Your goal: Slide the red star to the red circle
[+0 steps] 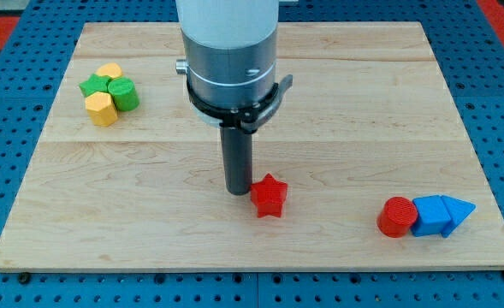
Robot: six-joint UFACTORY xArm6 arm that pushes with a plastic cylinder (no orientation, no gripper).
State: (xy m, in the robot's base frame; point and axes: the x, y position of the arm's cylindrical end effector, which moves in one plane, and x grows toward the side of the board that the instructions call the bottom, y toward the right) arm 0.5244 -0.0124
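Note:
The red star [269,196] lies on the wooden board [337,103], a little below the middle. My tip [238,190] stands on the board right at the star's left side, touching it or nearly so. The red circle [396,216], a short cylinder, sits at the view's lower right, well to the right of the star and slightly lower.
A blue cube [429,216] touches the red circle's right side, with a blue triangle [459,210] beyond it. At the upper left, a cluster holds a green star [93,85], a green cylinder [125,94] and two yellow blocks [102,109] [109,71].

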